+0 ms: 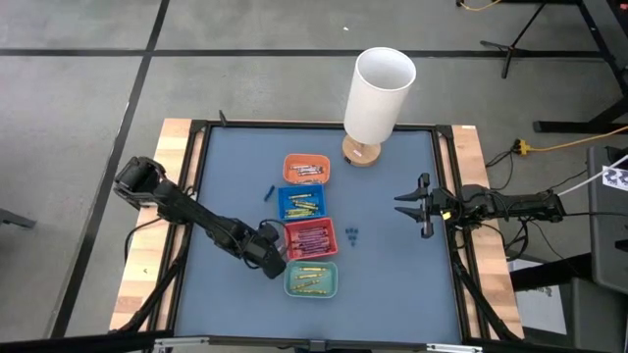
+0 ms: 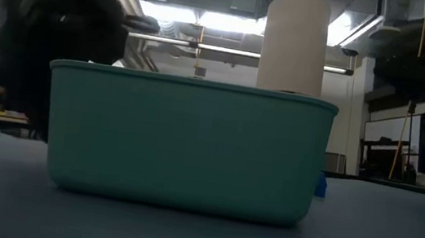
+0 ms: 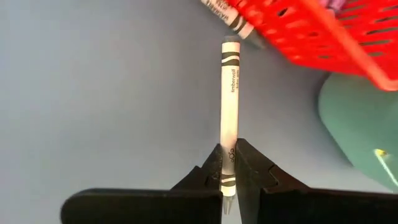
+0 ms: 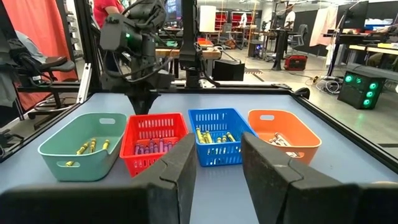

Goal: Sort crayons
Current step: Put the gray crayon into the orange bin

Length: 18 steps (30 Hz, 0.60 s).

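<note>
One grey crayon (image 3: 229,112), plain only from the left wrist, sits pinched in the left gripper (image 3: 228,163) beside the red basket (image 3: 305,31), while the right gripper (image 1: 412,206) waits spread.

The left arm reaches from the counter's left edge toward the middle, elbow low, wrist bent down. The left gripper (image 3: 228,163) points at the counter top, its fingers (image 3: 210,167) pinched on a white crayon (image 3: 229,99). The right arm lies stretched in from the right edge. The right gripper (image 1: 412,206) hovers with its fingers (image 4: 175,169) spread apart, holding nothing.
</note>
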Tool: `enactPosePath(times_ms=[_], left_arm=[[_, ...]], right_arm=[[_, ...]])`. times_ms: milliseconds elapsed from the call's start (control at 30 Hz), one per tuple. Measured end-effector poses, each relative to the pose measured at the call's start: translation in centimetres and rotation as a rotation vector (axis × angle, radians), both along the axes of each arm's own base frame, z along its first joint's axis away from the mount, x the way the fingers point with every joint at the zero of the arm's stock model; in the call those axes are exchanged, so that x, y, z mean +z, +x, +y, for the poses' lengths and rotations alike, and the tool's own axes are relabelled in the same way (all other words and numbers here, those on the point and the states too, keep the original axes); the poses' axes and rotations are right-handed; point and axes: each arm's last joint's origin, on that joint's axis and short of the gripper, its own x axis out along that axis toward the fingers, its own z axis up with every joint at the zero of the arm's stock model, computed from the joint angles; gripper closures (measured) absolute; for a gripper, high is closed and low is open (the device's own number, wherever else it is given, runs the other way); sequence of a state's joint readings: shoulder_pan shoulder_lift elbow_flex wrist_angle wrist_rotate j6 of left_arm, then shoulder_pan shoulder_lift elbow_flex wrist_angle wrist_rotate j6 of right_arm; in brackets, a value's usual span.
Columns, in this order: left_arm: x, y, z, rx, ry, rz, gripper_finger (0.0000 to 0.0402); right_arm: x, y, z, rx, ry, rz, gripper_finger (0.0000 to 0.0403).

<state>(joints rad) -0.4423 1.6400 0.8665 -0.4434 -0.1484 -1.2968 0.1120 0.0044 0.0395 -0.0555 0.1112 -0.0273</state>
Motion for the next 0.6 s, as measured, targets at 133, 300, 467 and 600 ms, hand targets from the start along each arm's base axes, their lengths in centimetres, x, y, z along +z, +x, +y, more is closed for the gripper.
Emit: enactPosePath(times_ms=[133, 300, 467, 600], left_arm=[[1.1, -0.2, 0.1, -0.027, -0.003, -0.038, 0.0397], [3.0, -1.0, 0.4, -0.058, -0.039, -0.065, 0.0397], [5.1, -1.7, 0.8, -0.119, 0.002, -0.14, 0.0397], [6.3, -1.8, 1.7, -0.158, 0.154, -0.225, 0.0397]], right_arm=[[0.0, 0.0, 0.0, 0.0, 0.0, 0.0, 0.0279], [0.0, 0.0, 0.0, 0.0, 0.0, 0.0, 0.0279], [0.0, 0.0, 0.0, 0.0, 0.0, 0.0, 0.0278], [0.0, 0.0, 0.0, -0.001, -0.002, 0.0, 0.0279]])
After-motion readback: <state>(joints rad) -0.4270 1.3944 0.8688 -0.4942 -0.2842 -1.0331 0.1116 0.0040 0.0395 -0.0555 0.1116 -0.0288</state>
